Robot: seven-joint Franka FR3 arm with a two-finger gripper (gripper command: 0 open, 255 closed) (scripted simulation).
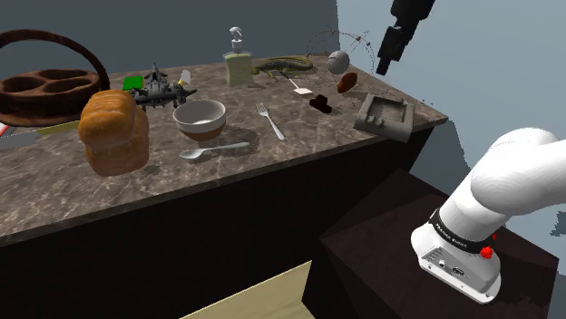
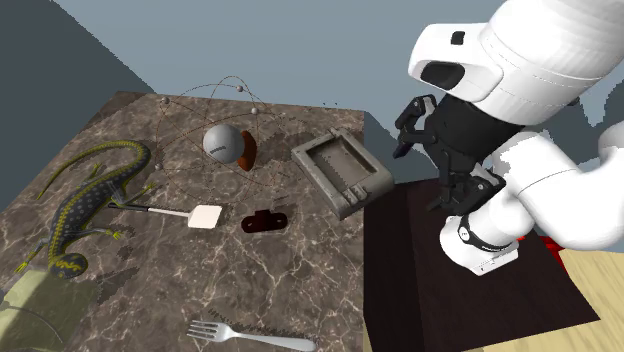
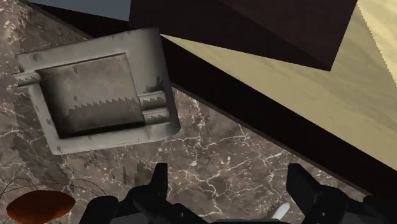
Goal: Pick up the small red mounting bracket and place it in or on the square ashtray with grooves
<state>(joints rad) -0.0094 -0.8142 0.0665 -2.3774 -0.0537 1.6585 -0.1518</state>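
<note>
Wrist view: jaws spread wide and empty, ashtray point(image 3: 147, 57) at frame's upper left, because the dark red bracket point(image 2: 262, 224) lies ungrasped.

Dim even light, soft shadows on countertop point(image 1: 308, 147)

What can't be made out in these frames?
Bracket: shoulder view, too small and dark to read its shape.
Basket: shoulder view, cut off by the left edge.
Soap bottle: second exterior view, cut off by the lower left corner.
</note>
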